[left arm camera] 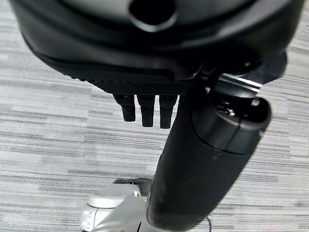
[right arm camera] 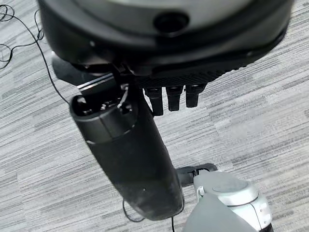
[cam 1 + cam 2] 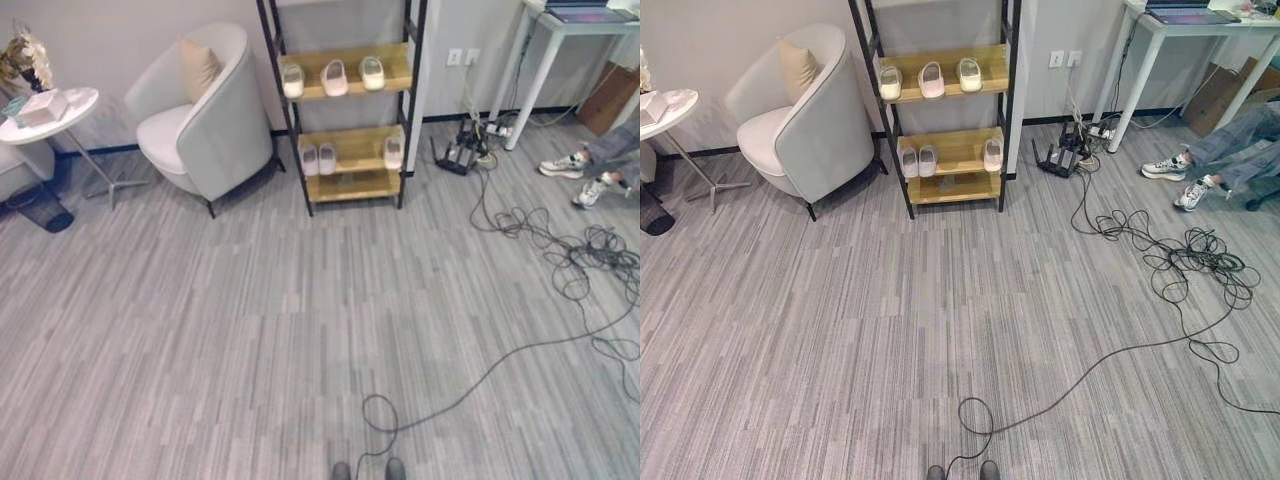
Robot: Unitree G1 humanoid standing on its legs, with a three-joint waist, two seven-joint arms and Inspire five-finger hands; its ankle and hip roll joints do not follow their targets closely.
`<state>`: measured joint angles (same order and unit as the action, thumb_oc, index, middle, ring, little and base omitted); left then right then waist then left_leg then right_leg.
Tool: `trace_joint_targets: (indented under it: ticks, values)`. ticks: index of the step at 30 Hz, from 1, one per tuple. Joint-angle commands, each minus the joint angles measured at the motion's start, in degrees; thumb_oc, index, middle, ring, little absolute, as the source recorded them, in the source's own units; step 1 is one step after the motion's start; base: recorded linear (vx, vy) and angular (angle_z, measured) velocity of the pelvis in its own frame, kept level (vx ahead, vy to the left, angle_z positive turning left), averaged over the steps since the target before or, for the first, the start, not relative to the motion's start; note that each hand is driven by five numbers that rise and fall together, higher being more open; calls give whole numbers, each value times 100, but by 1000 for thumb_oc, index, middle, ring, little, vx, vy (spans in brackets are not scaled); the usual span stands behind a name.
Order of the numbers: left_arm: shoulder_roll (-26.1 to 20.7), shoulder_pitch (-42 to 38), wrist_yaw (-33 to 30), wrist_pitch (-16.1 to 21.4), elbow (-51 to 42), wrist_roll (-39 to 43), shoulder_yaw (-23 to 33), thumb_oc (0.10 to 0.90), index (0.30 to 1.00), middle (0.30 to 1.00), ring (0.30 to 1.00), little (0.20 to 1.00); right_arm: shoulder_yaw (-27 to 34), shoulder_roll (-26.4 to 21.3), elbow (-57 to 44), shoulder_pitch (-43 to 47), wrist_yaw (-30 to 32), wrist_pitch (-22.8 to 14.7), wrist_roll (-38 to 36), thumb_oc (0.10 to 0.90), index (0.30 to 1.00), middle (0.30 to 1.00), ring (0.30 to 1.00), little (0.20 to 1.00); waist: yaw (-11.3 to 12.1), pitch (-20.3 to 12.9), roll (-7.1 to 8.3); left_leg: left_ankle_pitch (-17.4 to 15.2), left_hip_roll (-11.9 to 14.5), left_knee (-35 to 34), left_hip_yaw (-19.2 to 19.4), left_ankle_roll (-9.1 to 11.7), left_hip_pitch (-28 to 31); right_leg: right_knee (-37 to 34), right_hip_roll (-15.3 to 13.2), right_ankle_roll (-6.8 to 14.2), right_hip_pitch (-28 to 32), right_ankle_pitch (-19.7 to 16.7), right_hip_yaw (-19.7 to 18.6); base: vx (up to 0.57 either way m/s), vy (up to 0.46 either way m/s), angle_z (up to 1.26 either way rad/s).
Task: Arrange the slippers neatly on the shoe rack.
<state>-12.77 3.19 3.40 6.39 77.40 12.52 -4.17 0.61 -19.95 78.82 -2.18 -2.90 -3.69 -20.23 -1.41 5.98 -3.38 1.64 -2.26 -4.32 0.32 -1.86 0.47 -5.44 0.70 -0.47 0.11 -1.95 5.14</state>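
The black-framed shoe rack (image 3: pixel 362 148) with wooden shelves stands against the far wall. Three pale slippers sit side by side on its upper shelf (image 3: pixel 335 77). On the lower shelf a pair (image 3: pixel 318 158) sits at the left end and a single slipper (image 3: pixel 394 152) at the right. Both hands hang over bare grey floor, far from the rack. My left hand (image 1: pixel 145 63) has straight fingers and holds nothing. My right hand (image 2: pixel 169 53) is likewise open and empty.
A light armchair (image 3: pixel 200 110) stands left of the rack, with a round white side table (image 3: pixel 55 108) further left. A white desk (image 3: pixel 560 30) is at the back right. Loose cables (image 3: pixel 560 250) sprawl over the floor on the right, near a seated person's sneakers (image 3: pixel 585 178).
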Motion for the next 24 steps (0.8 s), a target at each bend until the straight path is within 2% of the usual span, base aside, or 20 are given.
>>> trace_joint_targets:
  ticks: [1, 3, 5, 7, 8, 9, 10, 11, 12, 13, 14, 15, 16, 18, 20, 21, 22, 23, 24]
  values:
    - [-191, -407, -48, 102, 161, -384, -81, 800, 900, 900, 900, 900, -317, -46, 13, -108, 82, -39, 151, 800, 900, 900, 900, 900, -25, -114, 215, -233, 345, 175, -219, 354, 42, 195, -83, 384, 48, 479, -147, 65, -62, -3]
    - [-138, -483, -70, 97, 76, -423, -198, 800, 900, 900, 900, 900, -484, 85, -76, -99, 61, -29, 221, 800, 900, 900, 900, 900, -43, -97, 212, -269, 354, 238, -246, 363, 37, 218, -64, 351, 44, 509, -170, 44, -79, -4]
    - [-75, -634, -50, 73, 39, -319, -294, 800, 900, 900, 900, 900, -624, 124, -203, 25, 17, -34, 183, 800, 900, 900, 900, 900, -76, 44, 220, -416, 382, 739, -239, 433, -166, 294, -34, 283, -31, 562, -293, 21, -120, -4]
    - [-32, -610, -5, 76, -59, -371, -440, 800, 900, 900, 900, 900, -788, 122, -280, 18, -41, -21, 303, 800, 900, 900, 900, 900, -52, 208, 247, -513, 368, 1588, -118, 515, -452, 373, -35, 212, 26, 652, -367, 49, -124, -8]
    - [-5, -638, -6, 74, -81, -475, -546, 800, 900, 900, 900, 900, -803, 108, -321, 18, -46, -15, 366, 800, 900, 900, 900, 900, -78, 289, 280, -388, 450, 2252, -4, 572, -755, 406, -45, 163, 91, 686, -340, 90, -173, -12]
    - [9, -716, -11, 61, -200, -591, -714, 800, 900, 900, 900, 900, -895, 73, -441, 37, -45, -4, 519, 800, 900, 900, 900, 900, -153, 405, 331, 46, 656, 2959, 280, 653, -1095, 441, -70, 53, 186, 712, -305, 100, -185, -5]
    - [14, -728, 7, 73, -318, -632, -801, 800, 900, 900, 900, 900, -960, 60, -495, 68, -48, 20, 592, 800, 900, 900, 900, 900, -148, 461, 321, 170, 838, 3383, 473, 603, -1314, 463, -46, 0, 209, 746, -264, 125, -203, 6]
    - [-9, -747, -17, 74, -380, -710, -918, 800, 900, 900, 900, 900, -1056, 6, -470, 68, -10, 39, 736, 800, 900, 900, 900, 900, -121, 554, 401, 189, 854, 3807, 594, 545, -1597, 490, -75, -39, 269, 790, -262, 74, -122, 18]
    - [-9, -747, -17, 73, -381, -710, -918, 800, 900, 900, 900, 900, -1055, 7, -470, 69, -10, 39, 737, 800, 900, 900, 900, 900, -125, 549, 381, 164, 875, 3856, 577, 547, -1632, 495, -54, -41, 258, 792, -255, 296, -112, 4]
    - [13, -701, 47, 97, -512, -926, -1119, 800, 900, 900, 900, 900, -1174, -73, -408, 91, -4, 80, 930, 800, 900, 900, 900, 900, 14, 617, 401, -228, 595, 3356, 862, 375, -2183, 549, -30, -2, 426, 1045, -265, 249, -31, 6]
    - [12, -701, 47, 97, -512, -926, -1119, 800, 900, 900, 900, 900, -1174, -72, -408, 90, -4, 80, 930, 800, 900, 900, 900, 900, 14, 615, 403, -225, 593, 3351, 863, 375, -2183, 549, -32, -2, 424, 1045, -265, 531, 47, -2]
    - [98, -576, 51, 99, -475, -1038, -1189, 800, 900, 900, 900, 900, -1202, -27, -404, 50, -14, 92, 995, 800, 900, 900, 900, 900, 172, 559, 287, -40, 462, 2236, 803, 345, -2164, 521, 86, 65, 622, 1186, -366, 470, 123, -2]
    - [132, -509, 2, 120, -416, -1080, -1181, 800, 900, 900, 900, 900, -1249, 16, -382, 11, 27, 70, 1047, 800, 900, 900, 900, 900, 275, 560, 257, 301, 320, 1428, 677, 367, -2134, 484, 145, 89, 799, 1262, -426, 626, 148, -10]
    - [161, -468, -62, 119, -313, -1144, -1195, 800, 900, 900, 900, 900, -1289, 59, -339, 44, 23, 71, 1127, 800, 900, 900, 900, 900, 506, 548, 301, 455, 146, 582, 350, 380, -2295, 463, 168, 130, 1073, 1390, -609, 457, 62, -25]
    - [181, -406, -117, 90, -174, -1194, -1069, 800, 900, 900, 900, 900, -1290, 128, -309, 42, 40, 42, 1202, 800, 900, 900, 900, 900, 679, 434, 355, 598, 56, 438, 21, 358, -2249, 551, 215, 184, 1220, 1503, -850, 369, 40, -62]
    - [179, -405, -118, 90, -174, -1194, -1069, 800, 900, 900, 900, 900, -1290, 130, -310, 40, 40, 42, 1203, 800, 900, 900, 900, 900, 684, 440, 366, 597, 50, 430, 31, 357, -2234, 555, 204, 185, 1227, 1511, -855, 361, 59, -99]
    - [155, -378, -136, 59, -102, -1311, -1058, 800, 900, 900, 900, 900, -1231, 198, -313, 1, 43, 63, 1182, 800, 900, 900, 900, 900, 677, 359, 410, 732, 29, 639, -5, 323, -2279, 691, 169, 221, 1300, 1558, -939, 380, 80, -136]
    - [122, -367, -151, 57, -105, -1364, -1061, 800, 900, 900, 900, 900, -1187, 233, -337, -14, 41, 87, 1144, 800, 900, 900, 900, 900, 667, 288, 460, 710, 19, 865, 15, 259, -2329, 840, 101, 238, 1331, 1593, -992, 710, 173, -93]
    - [16, -387, -170, 85, -190, -1394, -1078, 800, 900, 900, 900, 900, -1184, 340, -410, -15, -9, 84, 1053, 800, 900, 900, 900, 900, 668, 164, 604, 487, -52, 1213, 60, 121, -2285, 1574, -10, 387, 1165, 1472, -1061, 671, 193, -40]
